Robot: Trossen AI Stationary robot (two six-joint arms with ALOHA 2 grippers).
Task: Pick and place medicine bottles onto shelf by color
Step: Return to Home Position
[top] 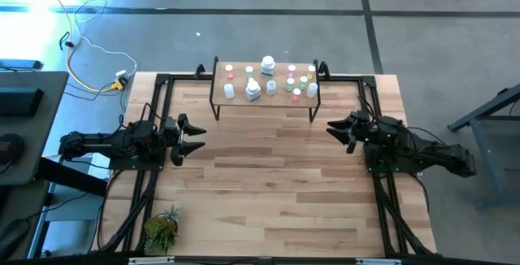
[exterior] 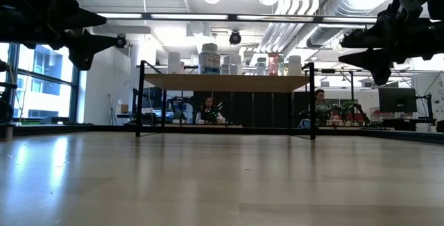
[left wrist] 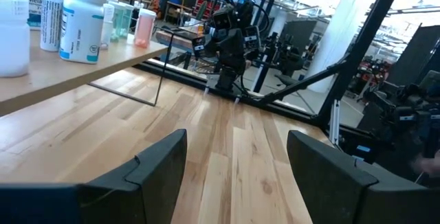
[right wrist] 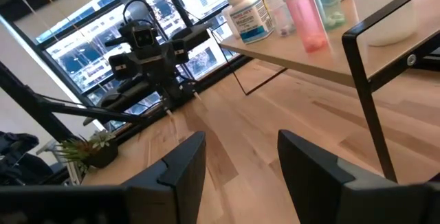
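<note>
Wooden tabletop (top: pixel 268 184): potted plant (top: pixel 161 228) at near-left corner. Left gripper (top: pixel 197 137) near left edge, fingers spread, holding nothing. Shelf (top: pixel 268 101) at far edge, centre, carries the medicine bottles (top: pixel 270 87), upright. Right gripper (top: pixel 335 132) near right edge, fingers spread, empty.

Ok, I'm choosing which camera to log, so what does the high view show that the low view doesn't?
Only the high view shows the potted plant at the table's left corner farthest from the shelf, a cable on the floor, and the bottles' caps from above. Only the low view shows two people seated in the room behind the shelf, and the ceiling pipes. Both show the shelf loaded with bottles, plus the left gripper and right gripper, open, empty and clear of the shelf.
</note>
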